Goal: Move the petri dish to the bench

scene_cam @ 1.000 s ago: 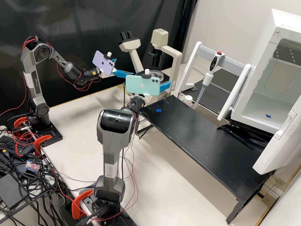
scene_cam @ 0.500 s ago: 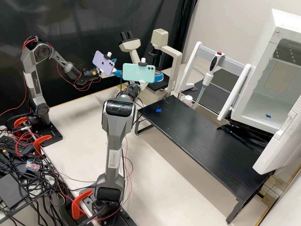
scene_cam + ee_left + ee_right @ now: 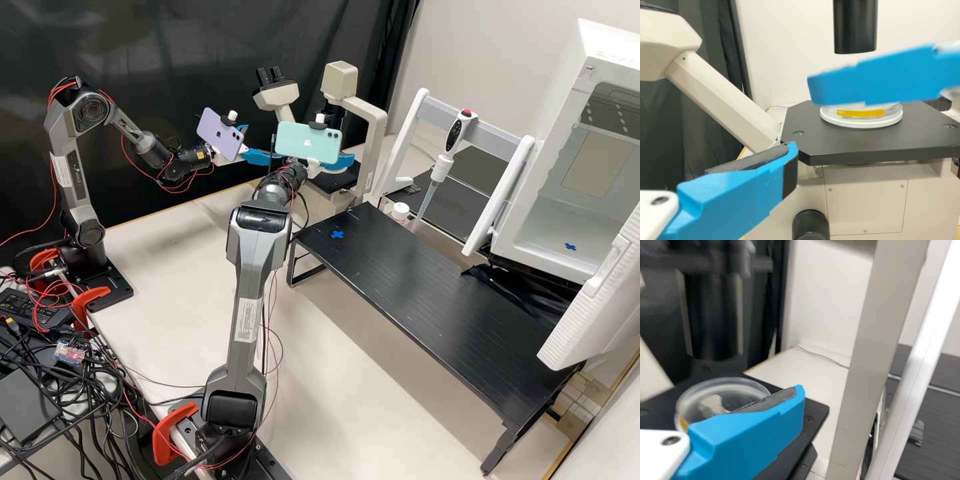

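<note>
High view places the microscope (image 3: 378,130) beside the bench (image 3: 427,293). Left gripper (image 3: 265,143): open, apart from the stage (image 3: 855,145). Right gripper (image 3: 341,162): apparently open, one finger across the dish (image 3: 722,390) in the right wrist view; contact cannot be confirmed. Dish sits flat on the stage, inward of its edges and corners, yellow tape (image 3: 860,113) on its side. Judged light, stiff, slick and brittle: grip opposite side walls, low, gently and level, not by the lid.
</note>
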`<state>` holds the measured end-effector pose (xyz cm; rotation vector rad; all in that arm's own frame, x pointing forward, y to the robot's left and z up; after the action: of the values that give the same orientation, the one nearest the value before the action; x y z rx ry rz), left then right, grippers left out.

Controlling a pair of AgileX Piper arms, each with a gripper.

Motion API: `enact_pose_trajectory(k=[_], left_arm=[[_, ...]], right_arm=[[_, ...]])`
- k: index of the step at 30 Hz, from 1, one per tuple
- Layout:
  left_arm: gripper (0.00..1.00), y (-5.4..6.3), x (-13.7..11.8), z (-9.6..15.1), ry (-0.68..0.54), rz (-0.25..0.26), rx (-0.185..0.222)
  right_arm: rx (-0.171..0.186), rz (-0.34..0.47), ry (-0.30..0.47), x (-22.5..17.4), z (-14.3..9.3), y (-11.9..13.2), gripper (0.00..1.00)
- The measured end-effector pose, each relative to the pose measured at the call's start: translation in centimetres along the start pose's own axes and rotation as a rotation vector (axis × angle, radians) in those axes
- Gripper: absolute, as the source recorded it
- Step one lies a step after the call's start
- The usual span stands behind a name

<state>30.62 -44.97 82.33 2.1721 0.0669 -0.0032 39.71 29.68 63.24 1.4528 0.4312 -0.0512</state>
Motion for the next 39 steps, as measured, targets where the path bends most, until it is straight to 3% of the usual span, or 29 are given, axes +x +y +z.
enact_pose_trajectory(k=[8, 11, 12, 21, 39], left_arm=[[1.00, 0.0, 0.0, 0.0, 0.000, 0.000, 0.000], [1.00, 0.0, 0.0, 0.0, 0.000, 0.000, 0.000], [1.00, 0.0, 0.0, 0.0, 0.000, 0.000, 0.000], [1.00, 0.0, 0.0, 0.0, 0.000, 0.000, 0.000], [1.00, 0.0, 0.0, 0.0, 0.000, 0.000, 0.000]], right_arm=[[0.023, -0.033, -0.092, 3.0, 2.0, -2.3, 1.00], [-0.006, -0.035, -0.093, 3.3, 2.2, -2.6, 1.00], [-0.016, -0.036, -0.094, 3.4, 2.3, -2.7, 0.00], [-0.051, -0.038, -0.094, 3.4, 2.3, -2.8, 0.00], [-0.047, -0.055, -0.133, 3.6, 3.4, -2.6, 0.00]])
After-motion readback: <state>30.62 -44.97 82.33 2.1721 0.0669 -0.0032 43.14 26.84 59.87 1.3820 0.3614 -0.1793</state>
